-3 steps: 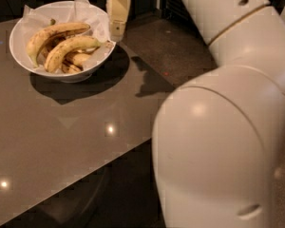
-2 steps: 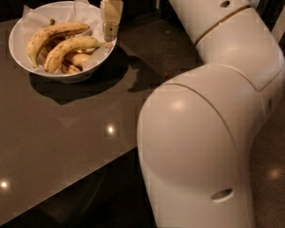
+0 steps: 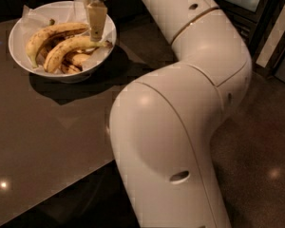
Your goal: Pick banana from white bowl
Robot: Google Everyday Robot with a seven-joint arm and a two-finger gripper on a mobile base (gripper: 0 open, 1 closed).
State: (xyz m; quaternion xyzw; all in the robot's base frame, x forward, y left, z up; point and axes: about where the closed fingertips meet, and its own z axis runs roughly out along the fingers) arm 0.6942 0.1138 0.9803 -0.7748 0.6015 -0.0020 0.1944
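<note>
the gripper (image 3: pixel 96 32) has been brought from beside the rim to above the white bowl (image 3: pixel 57 75), its tip lowered to the dark end of the banana (image 3: pixel 71 46) (the cleaner yellow one, lying in the bowl), so a grasp is judged close. the claw is partly open; contact cannot be told. its wrist is cut off at the top edge.
</note>
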